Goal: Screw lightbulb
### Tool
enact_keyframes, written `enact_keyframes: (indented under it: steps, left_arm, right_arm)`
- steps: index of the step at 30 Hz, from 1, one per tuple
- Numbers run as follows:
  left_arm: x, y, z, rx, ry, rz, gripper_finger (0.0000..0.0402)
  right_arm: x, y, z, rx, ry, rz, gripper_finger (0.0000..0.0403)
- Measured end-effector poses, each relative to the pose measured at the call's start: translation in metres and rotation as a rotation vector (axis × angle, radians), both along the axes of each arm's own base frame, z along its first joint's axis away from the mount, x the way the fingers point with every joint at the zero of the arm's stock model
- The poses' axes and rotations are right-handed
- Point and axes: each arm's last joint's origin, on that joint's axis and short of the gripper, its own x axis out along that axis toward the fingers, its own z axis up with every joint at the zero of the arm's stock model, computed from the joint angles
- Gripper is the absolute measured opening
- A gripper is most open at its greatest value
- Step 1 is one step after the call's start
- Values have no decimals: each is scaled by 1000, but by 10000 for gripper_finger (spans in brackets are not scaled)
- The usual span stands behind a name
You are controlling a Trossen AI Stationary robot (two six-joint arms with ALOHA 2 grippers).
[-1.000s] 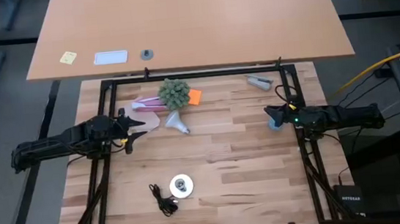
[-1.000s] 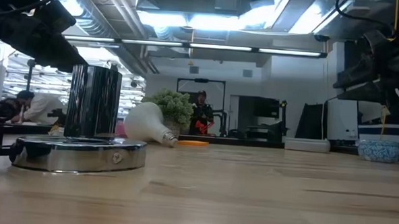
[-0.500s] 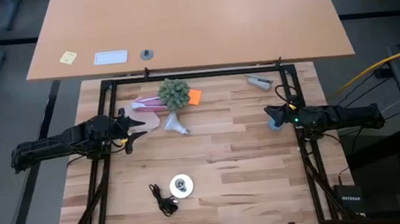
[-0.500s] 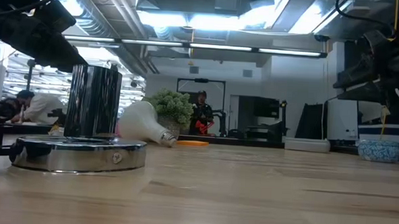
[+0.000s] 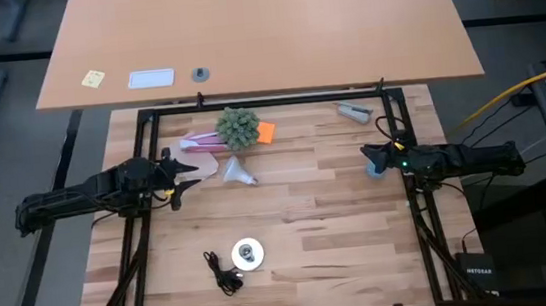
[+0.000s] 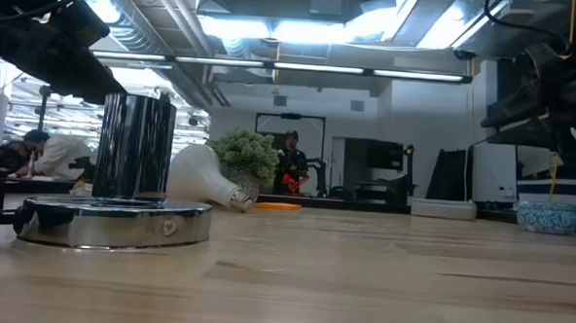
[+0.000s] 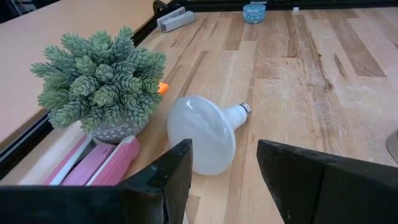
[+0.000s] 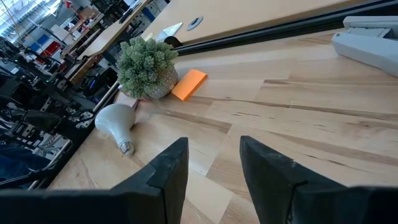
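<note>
Lying on its side on the surface (image 5: 339, 217), the lightbulb (image 5: 239, 170) sat just ahead of the left end effector (image 5: 185, 171), fingers spread and empty, dome toward it, base pointing away; the right end effector (image 5: 370, 160), also spread, was well apart.

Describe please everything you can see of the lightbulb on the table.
The lightbulb is frosted white, with a wide rounded dome that narrows like a cone to a small grey metal screw base. It looks whole and unlit. It lies on its side on the wooden table, just in front of the small green potted plant, its dome toward the left claw and its base pointing away. Nothing holds it: the left claw's open fingers are near but apart from it.
</note>
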Motion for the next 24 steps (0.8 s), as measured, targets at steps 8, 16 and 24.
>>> enact_keyframes:
  steps: [8, 16, 24]
  left_arm:
    - [0, 0, 0, 0, 0, 0, 170]
    - [0, 0, 0, 0, 0, 0, 170]
    - [0, 0, 0, 0, 0, 0, 170]
  right_arm:
    - [2, 0, 2, -1, -38, -12, 152]
    - [1, -2, 3, -28, -42, -80, 152]
    - [-1, -3, 3, -52, -45, -141, 152]
